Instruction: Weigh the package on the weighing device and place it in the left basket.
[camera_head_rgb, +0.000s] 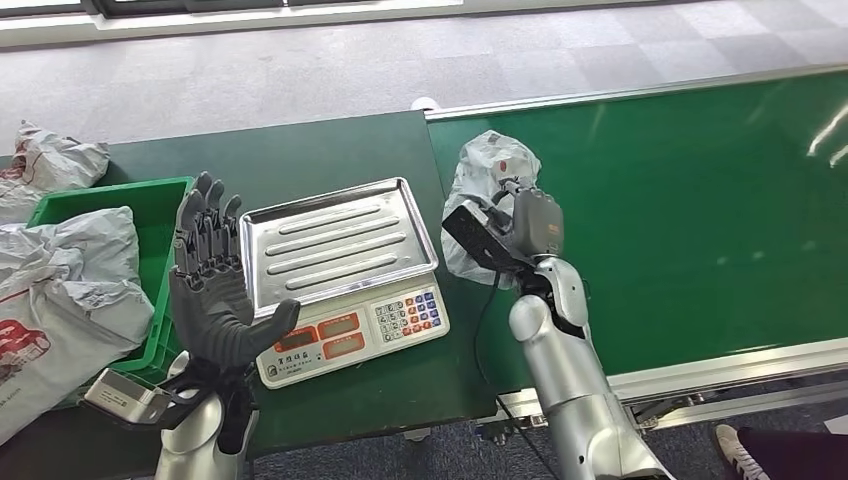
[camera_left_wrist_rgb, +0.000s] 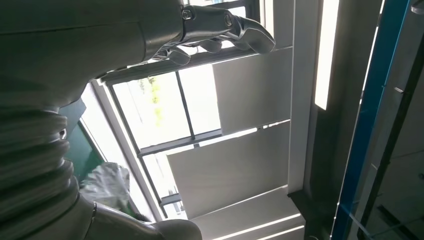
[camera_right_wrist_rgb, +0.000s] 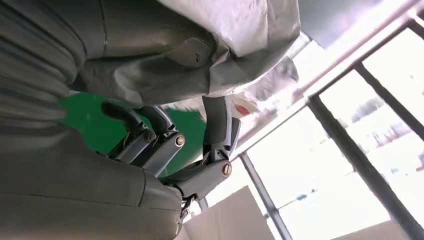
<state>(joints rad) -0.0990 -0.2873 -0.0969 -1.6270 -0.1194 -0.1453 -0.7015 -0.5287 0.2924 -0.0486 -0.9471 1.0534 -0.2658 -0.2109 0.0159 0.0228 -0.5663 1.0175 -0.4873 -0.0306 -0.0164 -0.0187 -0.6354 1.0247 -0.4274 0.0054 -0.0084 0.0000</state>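
The right hand (camera_head_rgb: 528, 222) grips the grey package (camera_head_rgb: 487, 175) right of the scale (camera_head_rgb: 345, 275), while the left hand (camera_head_rgb: 215, 285) hovers open, fingers spread.

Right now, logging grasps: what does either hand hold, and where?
The right hand grips the grey package near its red mark; the left hand holds nothing.

Crinkled grey plastic mailer package (camera_head_rgb: 487, 170), red mark on its upper face. Flat conveyor belt (camera_head_rgb: 700, 210) deep green, silver-edged. Ribbed steel scale tray (camera_head_rgb: 338, 240) bright silver; scale body below it white with three orange-red display windows and blue, red and white keys. Plastic basket (camera_head_rgb: 150, 195) vivid green. Dark grey left hand (camera_head_rgb: 212, 285). Table top dark green.
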